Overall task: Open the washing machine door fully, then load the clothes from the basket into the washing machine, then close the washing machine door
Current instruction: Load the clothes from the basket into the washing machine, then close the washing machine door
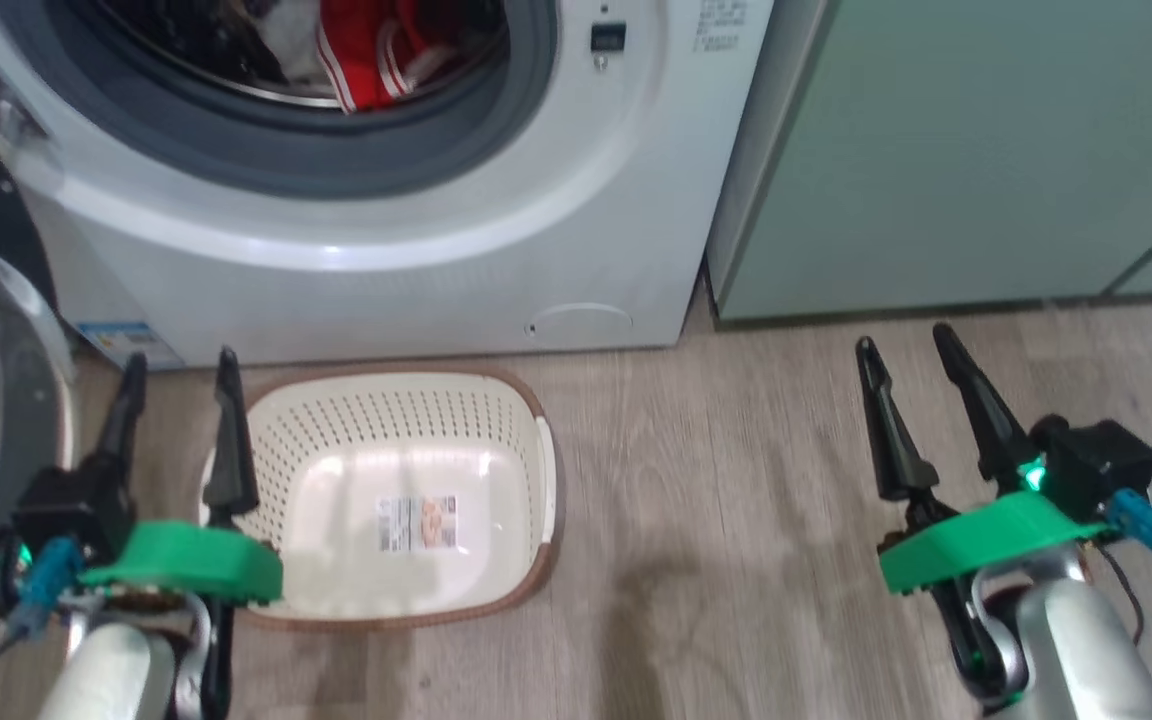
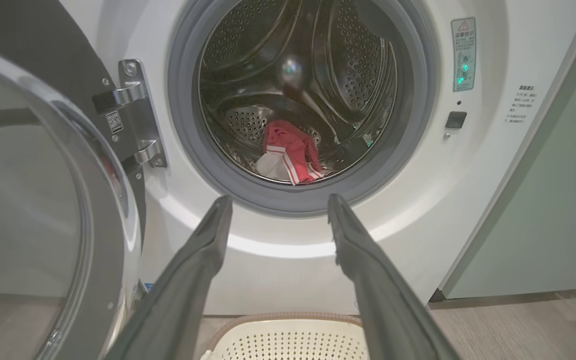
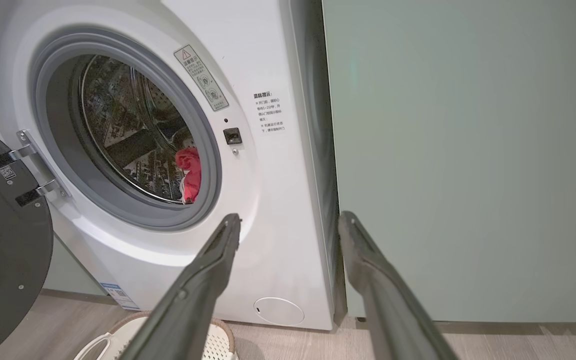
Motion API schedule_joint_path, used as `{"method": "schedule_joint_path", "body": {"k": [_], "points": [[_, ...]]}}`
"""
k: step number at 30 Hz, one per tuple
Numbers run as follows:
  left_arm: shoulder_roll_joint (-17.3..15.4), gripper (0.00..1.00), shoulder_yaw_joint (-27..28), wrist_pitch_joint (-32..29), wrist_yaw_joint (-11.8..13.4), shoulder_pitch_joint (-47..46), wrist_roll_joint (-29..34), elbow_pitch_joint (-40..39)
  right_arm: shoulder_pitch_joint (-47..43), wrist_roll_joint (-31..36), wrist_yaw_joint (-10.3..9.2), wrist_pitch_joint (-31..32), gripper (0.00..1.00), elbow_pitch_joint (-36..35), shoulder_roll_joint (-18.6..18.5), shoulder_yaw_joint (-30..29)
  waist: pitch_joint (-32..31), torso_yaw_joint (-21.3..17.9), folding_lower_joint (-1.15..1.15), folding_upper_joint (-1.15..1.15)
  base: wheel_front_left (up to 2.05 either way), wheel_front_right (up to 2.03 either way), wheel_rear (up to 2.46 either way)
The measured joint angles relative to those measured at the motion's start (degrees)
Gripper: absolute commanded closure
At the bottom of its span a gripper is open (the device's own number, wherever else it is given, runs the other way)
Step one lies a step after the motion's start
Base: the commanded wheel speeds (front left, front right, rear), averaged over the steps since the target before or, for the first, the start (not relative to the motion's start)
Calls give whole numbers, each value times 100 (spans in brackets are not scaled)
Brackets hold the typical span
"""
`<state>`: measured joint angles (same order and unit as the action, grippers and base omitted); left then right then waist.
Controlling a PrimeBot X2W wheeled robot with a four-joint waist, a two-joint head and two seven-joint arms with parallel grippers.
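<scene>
The fingers (image 2: 203, 260) of the left gripper (image 1: 182, 362) stand apart and hold nothing. The right gripper (image 1: 904, 340) is in the same state. Both grippers hover well above the floor (image 1: 716, 500) with their tips toward the machine (image 1: 386, 270). The left gripper is above the basket. The right gripper is well apart from the basket, in front of the cabinet (image 1: 986, 150).

The basket (image 1: 386, 420) stands on the floor near the foot of the machine, below the opening, which keeps the transfer path short. It is empty, and the label on its bottom is exposed.

The clothes (image 2: 290, 152) lie in the drum (image 2: 318, 60), low and to the front, just behind the gasket (image 2: 288, 200).

The door (image 2: 28, 200) stands wide on its hinge (image 2: 135, 115), to the left of the left gripper.

Judgement: loading appears complete, and closing the door is the step in hand. The left gripper is the nearer to the door. A red edge lies near the gasket lip, so fabric could be caught in the seal.
</scene>
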<state>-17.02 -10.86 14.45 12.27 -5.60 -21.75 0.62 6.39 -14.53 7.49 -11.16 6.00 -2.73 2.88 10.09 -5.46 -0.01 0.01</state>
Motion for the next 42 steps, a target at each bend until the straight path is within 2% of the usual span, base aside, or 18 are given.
{"method": "schedule_joint_path", "body": {"k": [9,16,42], "points": [[118,0,100,0,-75,384,79,103,-441,63,0,218,0,-185,1,-80,-534,47,0,0,0,0,0],[165,0,162,0,-107,555,118,182,-603,93,0,322,0,-323,1,-108,-725,40,0,0,0,0,0],[207,0,160,0,-153,572,116,331,-602,93,0,327,0,-376,2,-109,-717,77,0,0,0,0,0]]}}
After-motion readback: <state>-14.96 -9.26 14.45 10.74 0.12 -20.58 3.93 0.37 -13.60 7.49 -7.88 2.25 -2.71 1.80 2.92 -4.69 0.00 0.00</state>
